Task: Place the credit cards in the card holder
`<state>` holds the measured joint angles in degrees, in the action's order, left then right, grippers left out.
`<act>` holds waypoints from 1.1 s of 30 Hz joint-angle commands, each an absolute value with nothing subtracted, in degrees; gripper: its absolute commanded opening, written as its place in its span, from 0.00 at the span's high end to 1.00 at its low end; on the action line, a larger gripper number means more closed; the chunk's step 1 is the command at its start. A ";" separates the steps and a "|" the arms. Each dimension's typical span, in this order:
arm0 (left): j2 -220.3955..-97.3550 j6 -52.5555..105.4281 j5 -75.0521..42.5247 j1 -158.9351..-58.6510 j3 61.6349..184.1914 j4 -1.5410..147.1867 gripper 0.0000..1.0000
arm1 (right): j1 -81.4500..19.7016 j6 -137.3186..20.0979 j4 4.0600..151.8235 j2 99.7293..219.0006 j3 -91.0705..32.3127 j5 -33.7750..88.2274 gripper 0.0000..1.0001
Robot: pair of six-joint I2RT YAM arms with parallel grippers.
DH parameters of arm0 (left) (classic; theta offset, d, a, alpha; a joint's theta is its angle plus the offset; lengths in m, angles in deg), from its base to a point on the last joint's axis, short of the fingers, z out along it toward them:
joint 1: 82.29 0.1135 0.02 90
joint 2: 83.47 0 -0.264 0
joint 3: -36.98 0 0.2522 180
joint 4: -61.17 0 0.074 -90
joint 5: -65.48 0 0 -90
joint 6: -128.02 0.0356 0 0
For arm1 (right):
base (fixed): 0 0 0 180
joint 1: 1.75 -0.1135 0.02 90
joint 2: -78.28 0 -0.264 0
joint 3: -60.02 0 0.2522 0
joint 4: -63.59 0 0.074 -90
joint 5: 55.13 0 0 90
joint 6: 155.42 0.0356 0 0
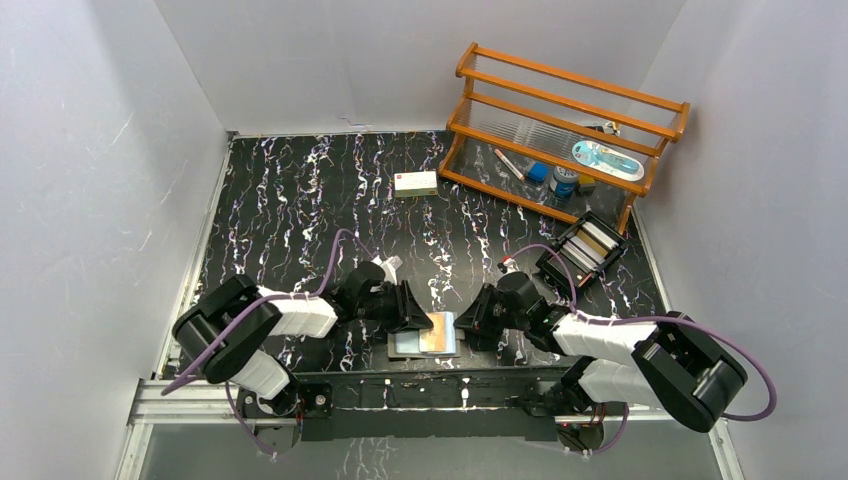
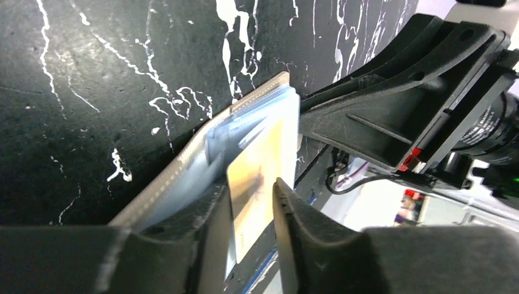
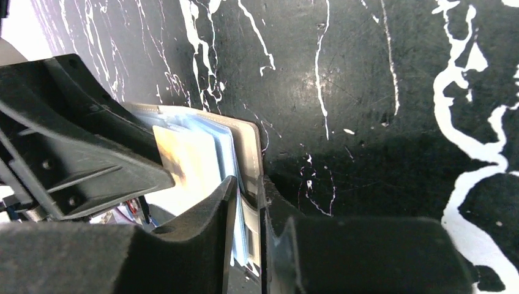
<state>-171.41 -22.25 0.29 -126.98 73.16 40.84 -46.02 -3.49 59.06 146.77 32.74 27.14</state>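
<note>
The grey-taupe card holder (image 1: 412,346) lies open, light blue inside up, at the table's near edge between my two grippers. A tan credit card (image 1: 441,335) rests on its blue inside. In the left wrist view the tan card (image 2: 254,165) shows between my left gripper's (image 2: 252,184) fingers, which stand apart and do not pinch it, over the holder (image 2: 183,165). My right gripper (image 3: 245,179) is slightly open around the holder's grey edge (image 3: 248,141); the tan card (image 3: 186,153) lies just left of it. In the top view the left gripper (image 1: 425,318) and right gripper (image 1: 462,325) face each other.
A black open-topped tray (image 1: 556,262) holding pale cards (image 1: 592,242) sits at the right. A white box with a red mark (image 1: 415,183) lies further back. A wooden rack (image 1: 560,130) with small items stands at the back right. The table's front edge is right beside the holder.
</note>
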 commanded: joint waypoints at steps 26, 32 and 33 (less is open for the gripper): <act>-162.61 -18.29 -8.89 -128.18 82.62 67.91 0.49 | -52.09 -7.17 65.39 151.73 23.49 29.13 0.79; -164.43 -20.81 -6.71 -129.10 83.95 65.58 0.49 | -55.25 -6.10 65.31 154.89 21.26 31.29 0.81; -164.37 -21.48 -6.09 -129.11 83.71 64.85 0.49 | -55.52 -5.85 65.39 154.99 21.26 31.81 0.82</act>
